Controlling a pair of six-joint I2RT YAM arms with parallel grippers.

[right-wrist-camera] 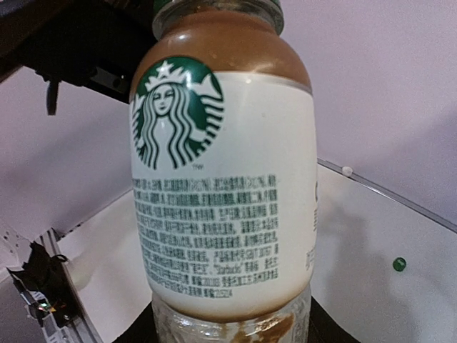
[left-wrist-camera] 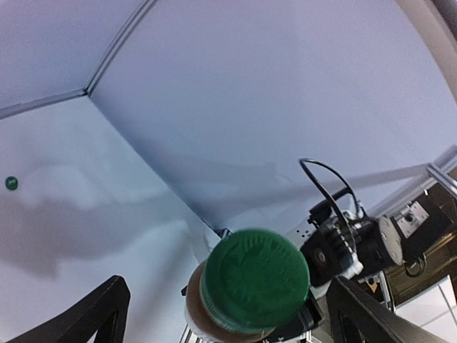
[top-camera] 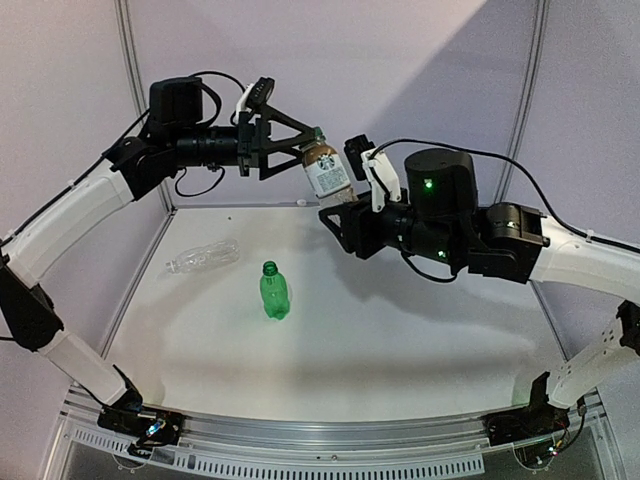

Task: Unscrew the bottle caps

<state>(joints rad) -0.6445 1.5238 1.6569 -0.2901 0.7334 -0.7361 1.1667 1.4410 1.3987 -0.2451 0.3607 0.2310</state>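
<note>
Labelled bottle (right-wrist-camera: 221, 179) fills right wrist view, lifted clear of bench (top-camera: 400, 330), base clamped in right tool (top-camera: 345, 205) so neck points at left arm. Left tool (top-camera: 305, 142) spread wide, fingers flanking green cap (left-wrist-camera: 255, 277) without touching, holding nothing; likely arriving for its first grip of the cap. Cap sits on neck. Loose green cap (right-wrist-camera: 399, 264) and white cap (right-wrist-camera: 345, 170) lie on bench near back wall.

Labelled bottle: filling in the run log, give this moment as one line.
right gripper: holding labelled bottle aloft | left gripper: open around green cap | cap on bottle
</note>
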